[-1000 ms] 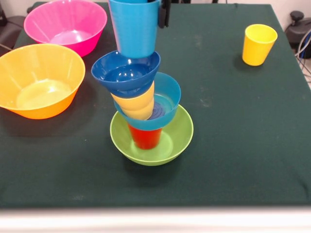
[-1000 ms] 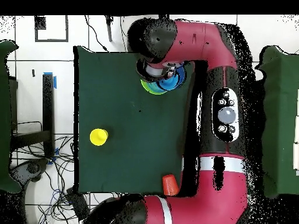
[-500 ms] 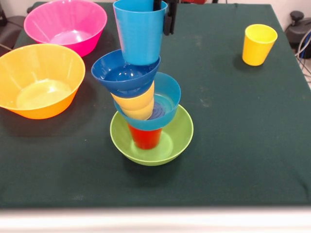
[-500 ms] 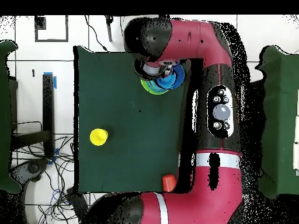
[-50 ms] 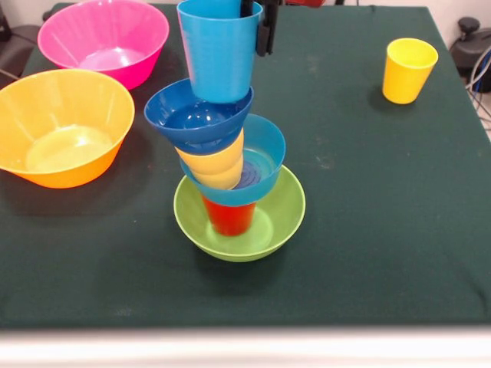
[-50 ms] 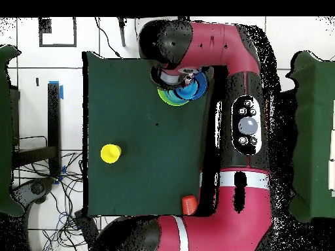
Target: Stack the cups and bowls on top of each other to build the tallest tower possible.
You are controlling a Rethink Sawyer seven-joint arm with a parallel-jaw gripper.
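Gripper [image 5: 257, 19] clamps the light blue cup [image 5: 221, 52] by its rim above the tower [image 5: 230, 172]; pink bowl [image 5: 103, 38] and orange bowl [image 5: 63, 124] sit beside the tower, yellow cup [image 5: 408, 70] well apart.

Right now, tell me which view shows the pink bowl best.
The front view: the pink bowl sits plainly at the table's far corner, beside the yellow-orange bowl. The overhead view does not show it; the arm covers that side.
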